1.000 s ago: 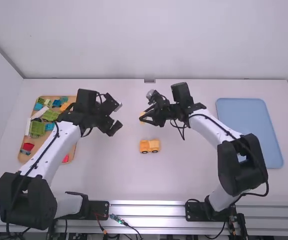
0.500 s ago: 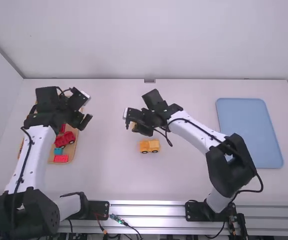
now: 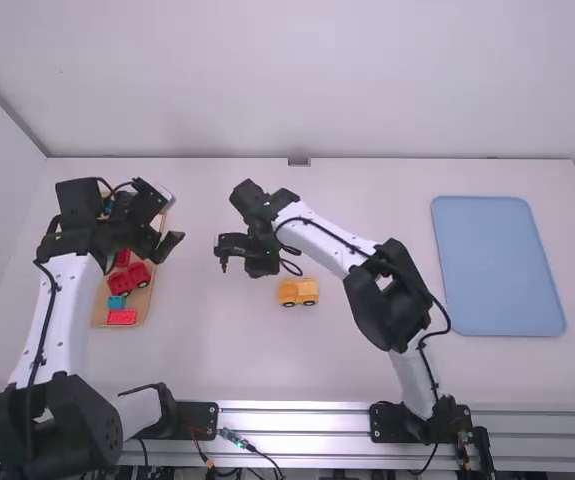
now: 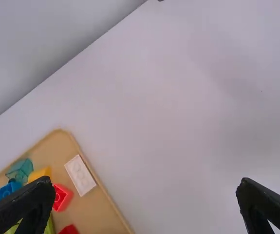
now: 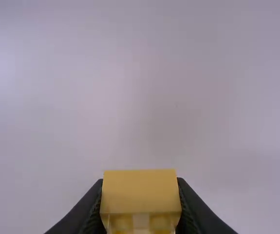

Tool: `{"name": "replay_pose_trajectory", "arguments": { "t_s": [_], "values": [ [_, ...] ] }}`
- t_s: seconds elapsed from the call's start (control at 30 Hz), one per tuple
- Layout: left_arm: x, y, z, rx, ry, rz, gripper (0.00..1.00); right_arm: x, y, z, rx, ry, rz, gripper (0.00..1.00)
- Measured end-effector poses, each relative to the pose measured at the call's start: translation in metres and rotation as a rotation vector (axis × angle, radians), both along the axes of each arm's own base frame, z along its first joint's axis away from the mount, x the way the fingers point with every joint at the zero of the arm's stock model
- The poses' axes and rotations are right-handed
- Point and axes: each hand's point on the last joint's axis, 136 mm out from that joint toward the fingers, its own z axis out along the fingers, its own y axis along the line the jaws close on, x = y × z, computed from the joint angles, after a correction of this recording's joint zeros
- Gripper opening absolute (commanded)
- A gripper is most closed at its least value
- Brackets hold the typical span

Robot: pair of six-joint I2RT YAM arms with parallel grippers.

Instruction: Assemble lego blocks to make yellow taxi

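Observation:
In the high view my left gripper (image 3: 173,218) hangs beside the wooden tray's right edge. Its fingers stand wide apart with nothing between them, as the left wrist view's own gripper (image 4: 145,187) confirms. My right gripper (image 3: 223,252) is left of the table's middle, up and to the left of a yellow car piece with black wheels (image 3: 298,292) on the table. In the right wrist view, my right gripper (image 5: 140,189) is shut on a yellow block (image 5: 140,195); its underside has hollows.
The wooden tray (image 3: 143,303) at the left holds a red wheeled piece (image 3: 129,280), a red brick (image 3: 121,318) and a teal brick (image 3: 116,302). A white brick (image 4: 80,175) lies by its rim in the left wrist view. At the right is a blue tray (image 3: 497,265).
My left arm has swung left to the tray, mostly in the first half second. The right arm has moved left past the wheeled yellow piece, carrying the yellow block; that piece has stayed put.

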Motion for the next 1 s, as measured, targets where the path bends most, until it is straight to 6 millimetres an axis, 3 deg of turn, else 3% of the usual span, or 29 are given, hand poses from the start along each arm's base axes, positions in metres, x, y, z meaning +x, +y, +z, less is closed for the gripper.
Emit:
{"name": "replay_pose_trajectory", "arguments": {
  "t_s": [0.17,0.4,0.57,0.73,1.0],
  "values": [
    [0.003,0.012,-0.004,0.048,0.000,0.048,0.99,-0.015,0.010,-0.029,-0.074,0.025,0.052,0.00],
    [0.010,0.039,0.000,0.073,-0.015,0.196,0.99,-0.036,0.028,-0.054,-0.112,0.026,0.091,0.00],
    [0.006,0.054,0.000,0.048,-0.010,0.241,0.99,-0.033,0.026,-0.068,-0.140,0.030,0.046,0.00],
    [0.003,0.066,0.002,0.022,-0.015,0.274,0.99,-0.023,0.029,-0.069,-0.131,0.011,-0.012,0.00],
    [0.003,0.066,0.005,-0.008,-0.031,0.267,0.99,-0.013,0.042,-0.067,-0.074,0.045,-0.231,0.00]
  ]
}}
